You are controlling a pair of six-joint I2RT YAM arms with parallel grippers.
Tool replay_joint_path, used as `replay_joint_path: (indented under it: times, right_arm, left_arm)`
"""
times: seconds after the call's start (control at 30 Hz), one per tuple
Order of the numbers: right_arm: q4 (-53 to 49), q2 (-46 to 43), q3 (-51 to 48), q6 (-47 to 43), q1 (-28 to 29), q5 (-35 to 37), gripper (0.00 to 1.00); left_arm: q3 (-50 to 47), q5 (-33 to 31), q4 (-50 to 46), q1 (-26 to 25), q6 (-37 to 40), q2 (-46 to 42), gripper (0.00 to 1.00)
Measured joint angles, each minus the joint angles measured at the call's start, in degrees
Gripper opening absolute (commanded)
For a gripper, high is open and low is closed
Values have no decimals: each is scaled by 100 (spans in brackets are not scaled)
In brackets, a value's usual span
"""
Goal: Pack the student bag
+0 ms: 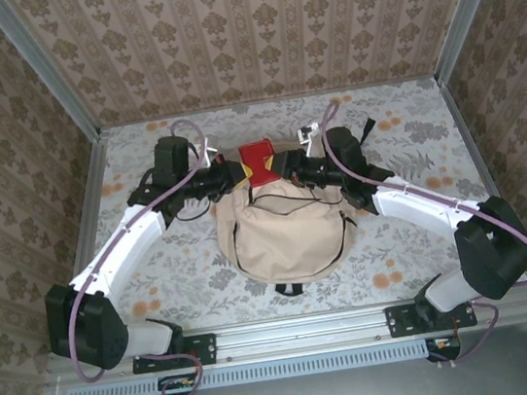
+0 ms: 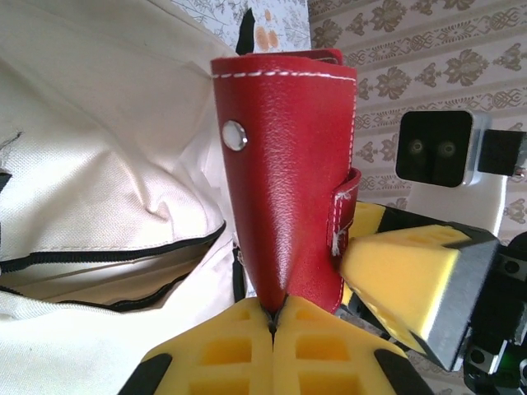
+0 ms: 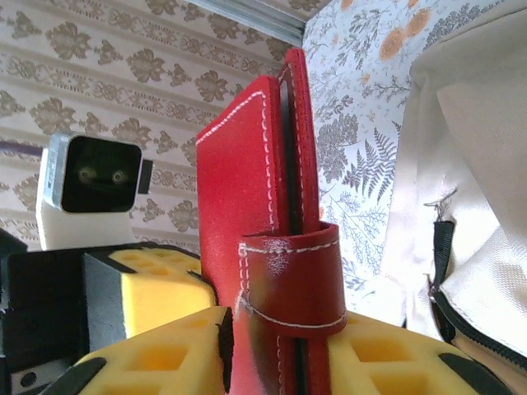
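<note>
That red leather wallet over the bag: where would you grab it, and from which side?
Pinch the red wallet across its two broad flat faces, coming end-on at the end away from the snap button. It is thin and flat there, so a narrow pinch sits square; the strap loop on the side edge is lumpier.

The student bag (image 1: 283, 229) lies on the floral-patterned table (image 1: 156, 271).

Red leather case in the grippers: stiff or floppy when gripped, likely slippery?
Probably fairly stiff: the red leather case, pinched at one edge by the left gripper, shows no sag. Its smooth, shiny leather may slip somewhat. Thin, so likely light.
</note>
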Motion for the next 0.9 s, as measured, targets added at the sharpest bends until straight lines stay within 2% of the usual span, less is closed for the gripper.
replay_joint_path:
  times: [0.03, 0.13, 0.17, 0.23, 0.53, 0.9]
  right_arm:
    - [-13, 0, -9, 20, -2, -7, 15]
    - [-116, -24, -9, -70, 0, 7, 10]
    - [-251, -46, -9, -136, 0, 44, 10]
    - [-627, -142, -11, -308, 0, 111, 10]
    - [-2079, -1023, -310, -981, 13, -122, 9]
    - [-2343, -1043, -1067, -374, 269, -520, 9]
  left_arm:
    - [11, 0, -20, 0, -11, 2, 24]
    - [46, -33, -142, 7, 26, 9, 51]
    - [59, -76, -201, 13, 55, 11, 58]
    - [101, -247, -404, 42, 160, 9, 64]
    - [-50, -1644, -1357, 208, 625, 9, 71]
    - [-511, -2343, -1508, 221, 643, 9, 73]
